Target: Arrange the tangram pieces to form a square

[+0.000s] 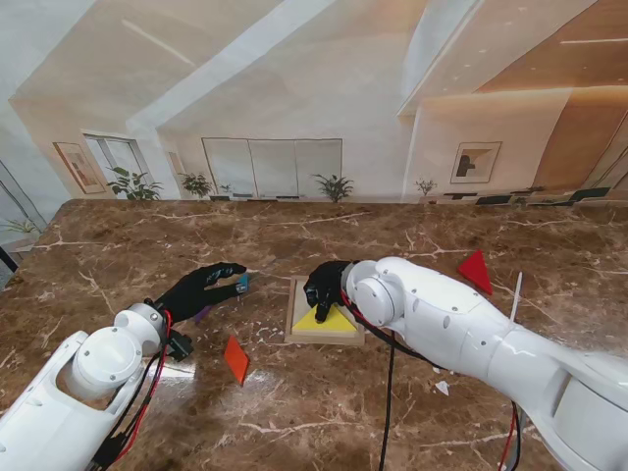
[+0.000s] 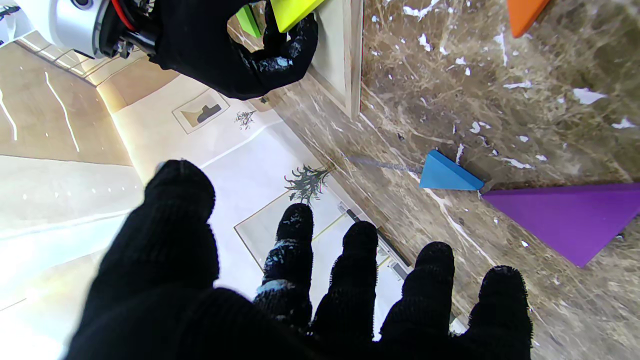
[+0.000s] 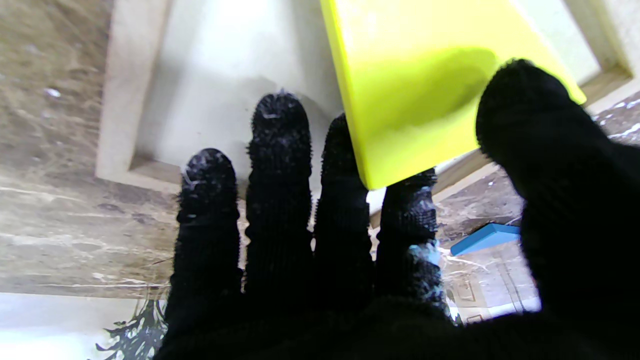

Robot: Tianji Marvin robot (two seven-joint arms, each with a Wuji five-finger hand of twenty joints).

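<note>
Marble-patterned brown table carries everything, and the next largest thing is one shallow wooden square tray at its middle. One yellow triangle is the only piece in it, tilted, with a corner jutting past the tray rim in the right wrist view. My right hand has thumb and fingertips on this triangle, seating it; I cannot tell if it truly grips. So the square is barely begun, by my judgement: one piece nearly placed, the others outside. Counted loose on the table: one purple triangle, one red triangle well apart to the right, one orange piece nearer to me, one small blue triangle just beside the purple. A green sliver shows near the tray. My left hand hovers spread, holding nothing, close to the blue one.
</note>
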